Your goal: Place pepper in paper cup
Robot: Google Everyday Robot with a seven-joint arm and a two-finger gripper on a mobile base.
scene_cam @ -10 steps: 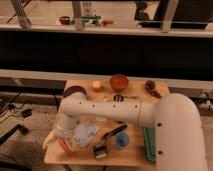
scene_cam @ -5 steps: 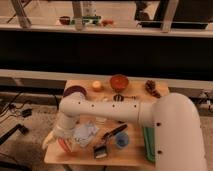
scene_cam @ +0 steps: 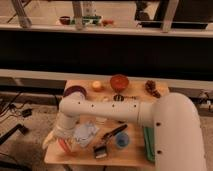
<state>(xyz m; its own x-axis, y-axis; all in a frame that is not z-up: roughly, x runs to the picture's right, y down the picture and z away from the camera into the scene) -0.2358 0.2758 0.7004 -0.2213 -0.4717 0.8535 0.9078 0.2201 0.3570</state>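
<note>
My gripper point(scene_cam: 61, 136) hangs low over the front left corner of the wooden table point(scene_cam: 135, 156), at the end of the white arm that crosses the table from the right. It stands open. A red-orange pepper point(scene_cam: 65, 146) shows just under and in front of it, partly covered by the gripper, and I cannot tell whether they touch. The cream-white paper cup point(scene_cam: 102, 119) stands mid-table, mostly hidden behind the arm.
Around them lie a crumpled blue-white bag point(scene_cam: 85, 132), a black brush point(scene_cam: 107, 143), a small blue cup point(scene_cam: 121, 140) and a green item point(scene_cam: 148, 143) at the right edge. At the back stand a dark bowl point(scene_cam: 75, 91), a round orange fruit point(scene_cam: 96, 86), an orange bowl point(scene_cam: 119, 81), a metal cup point(scene_cam: 118, 98) and a brown item point(scene_cam: 151, 88).
</note>
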